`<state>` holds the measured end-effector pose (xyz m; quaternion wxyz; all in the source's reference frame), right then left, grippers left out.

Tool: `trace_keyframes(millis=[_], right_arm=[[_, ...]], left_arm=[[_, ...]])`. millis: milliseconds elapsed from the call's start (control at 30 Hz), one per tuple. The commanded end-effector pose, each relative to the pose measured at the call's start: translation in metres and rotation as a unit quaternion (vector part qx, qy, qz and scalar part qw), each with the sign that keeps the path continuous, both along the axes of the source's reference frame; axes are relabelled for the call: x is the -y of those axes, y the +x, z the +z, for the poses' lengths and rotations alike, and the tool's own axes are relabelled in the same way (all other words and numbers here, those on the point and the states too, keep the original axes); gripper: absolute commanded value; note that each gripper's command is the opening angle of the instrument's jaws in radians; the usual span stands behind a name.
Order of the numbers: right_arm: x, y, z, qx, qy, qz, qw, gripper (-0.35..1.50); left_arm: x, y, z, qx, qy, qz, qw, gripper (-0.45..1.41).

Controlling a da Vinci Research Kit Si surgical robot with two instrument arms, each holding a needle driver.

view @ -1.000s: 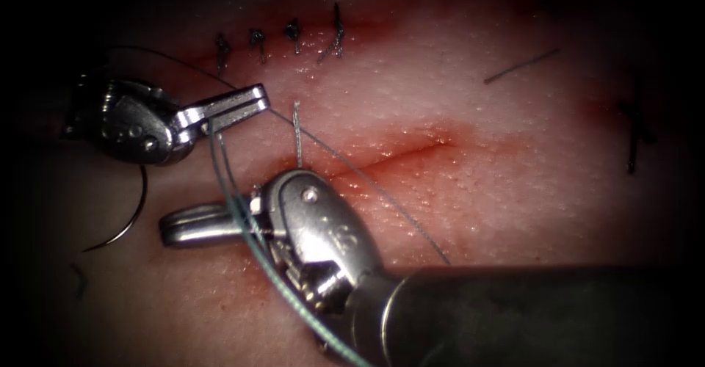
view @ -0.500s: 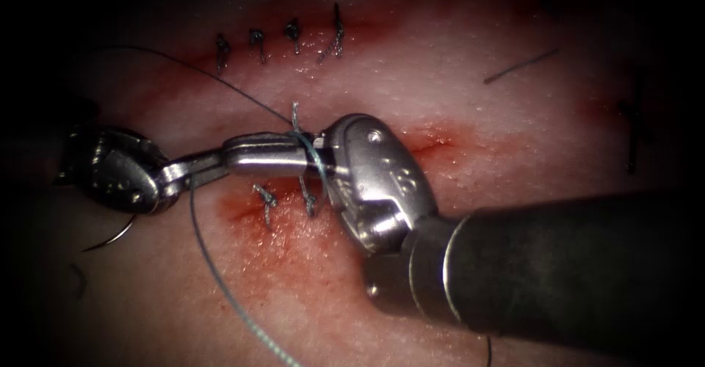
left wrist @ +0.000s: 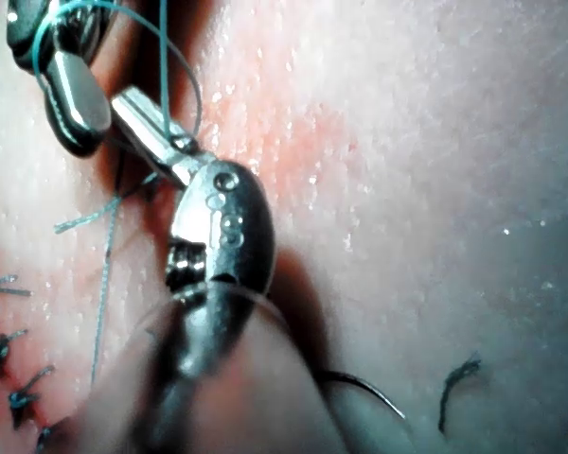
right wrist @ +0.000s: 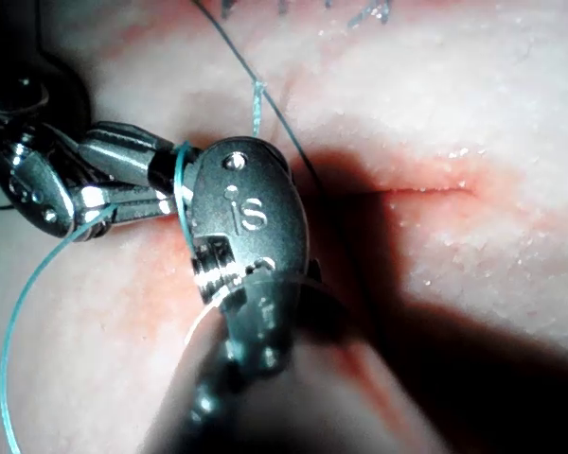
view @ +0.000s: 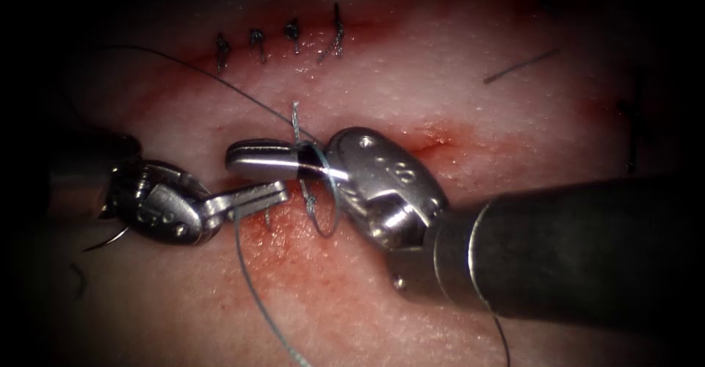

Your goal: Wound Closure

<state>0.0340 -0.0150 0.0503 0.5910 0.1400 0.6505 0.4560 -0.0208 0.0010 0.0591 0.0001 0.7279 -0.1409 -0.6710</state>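
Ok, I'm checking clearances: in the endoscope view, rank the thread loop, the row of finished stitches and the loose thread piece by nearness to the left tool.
From the left tool, shut on thread:
1. Thread loop, just right, around the right tool.
2. Stitch row, above.
3. Loose thread piece, far upper right.

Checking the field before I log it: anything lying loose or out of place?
The needle lies loose on the tissue left of the cut, unheld. A cut thread end strays upper right. Left claw grips thread; thread loops the shut right claw.
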Motion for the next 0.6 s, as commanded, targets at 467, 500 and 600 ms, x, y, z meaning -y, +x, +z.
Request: trace_keyframes(millis=[467,500,600], right_arm=[[0.0004,-0.0013,0.0025,0.188,0.115,0.086,0.972,0.59],[0.0004,-0.0014,0.003,0.193,0.123,0.092,0.969,0.57],[0.0002,-0.0014,0.0043,0.202,0.148,0.102,0.963,0.54]], left_arm=[[0.002,-0.002,0.0012,-0.004,0.009,0.01,1.0,-0.45],[0.002,-0.002,0.0012,-0.004,0.009,0.01,1.0,-0.45],[0.0019,-0.0022,0.0013,-0.004,0.012,0.009,1.0,-0.45]])
